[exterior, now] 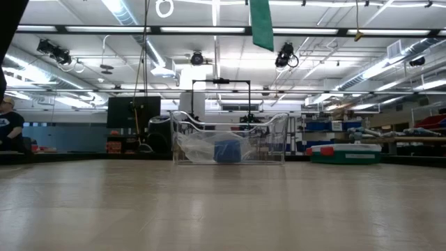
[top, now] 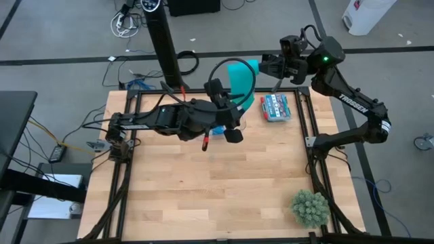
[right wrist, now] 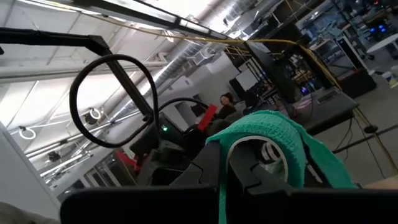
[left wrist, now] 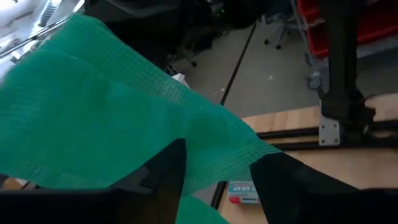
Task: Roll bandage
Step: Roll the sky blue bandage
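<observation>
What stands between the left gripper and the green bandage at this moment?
Nothing visible. In the left wrist view the bandage hangs right at the left gripper, its fingers open with the fabric edge between them. The right gripper holds the other end, shut.

White lettering "TROSSEN" runs along the right arm (top: 352, 102); the red-and-blue box's (top: 277, 107) label is too small to read.

floor: grey concrete (top: 61, 41) with dark seams | ceiling: rows of strip lights (exterior: 125, 14), exposed ducts | furniture: black desk (top: 13, 122) beside wooden table (top: 217, 196) | far room: shelving (exterior: 334, 132), seated person (exterior: 10, 129)
</observation>
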### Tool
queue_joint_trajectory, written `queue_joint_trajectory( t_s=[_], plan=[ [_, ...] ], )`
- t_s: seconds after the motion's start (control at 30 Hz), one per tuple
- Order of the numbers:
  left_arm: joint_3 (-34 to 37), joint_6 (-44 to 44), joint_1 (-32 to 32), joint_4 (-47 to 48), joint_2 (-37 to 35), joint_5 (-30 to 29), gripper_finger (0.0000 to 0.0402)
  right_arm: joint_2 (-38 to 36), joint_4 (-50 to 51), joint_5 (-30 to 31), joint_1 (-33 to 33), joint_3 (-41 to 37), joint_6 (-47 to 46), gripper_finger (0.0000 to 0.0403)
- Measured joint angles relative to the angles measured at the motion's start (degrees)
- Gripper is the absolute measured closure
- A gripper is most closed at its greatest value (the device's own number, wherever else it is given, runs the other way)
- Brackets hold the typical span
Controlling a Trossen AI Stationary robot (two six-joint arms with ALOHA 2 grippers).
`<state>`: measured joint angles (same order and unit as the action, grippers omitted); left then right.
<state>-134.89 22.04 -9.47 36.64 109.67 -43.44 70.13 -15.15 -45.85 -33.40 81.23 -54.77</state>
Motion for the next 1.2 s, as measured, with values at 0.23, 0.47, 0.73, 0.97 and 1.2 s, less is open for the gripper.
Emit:
queue_joint_trajectory(
  t_s=[0.23,0.47,0.73,0.97,1.2],
  plan=[
    [-0.07,0.11,-1.14,0.2,-0.78,-2.26,0.0213,0.0,0.62,-1.56,-1.47,0.0,0.84,0.0403],
    [-0.15,2.85,-2.56,1.02,-3.36,-6.25,0.0213,-0.02,0.4,-1.96,-2.0,0.04,0.91,0.0403],
    [-0.11,4.58,-4.47,4.25,-3.34,-5.9,0.0213,-0.07,-0.23,-1.81,-2.09,0.04,1.11,0.0403],
    [-0.09,2.97,-4.87,9.97,-3.24,-10.0,0.0213,-0.07,-0.21,-1.83,-2.08,0.04,1.04,0.0403],
    [-0.09,-11.21,-1.04,9.71,-4.57,-14.83,0.0213,-0.05,-1.16,-1.79,-0.74,0.04,1.25,0.0403]
  ],
)
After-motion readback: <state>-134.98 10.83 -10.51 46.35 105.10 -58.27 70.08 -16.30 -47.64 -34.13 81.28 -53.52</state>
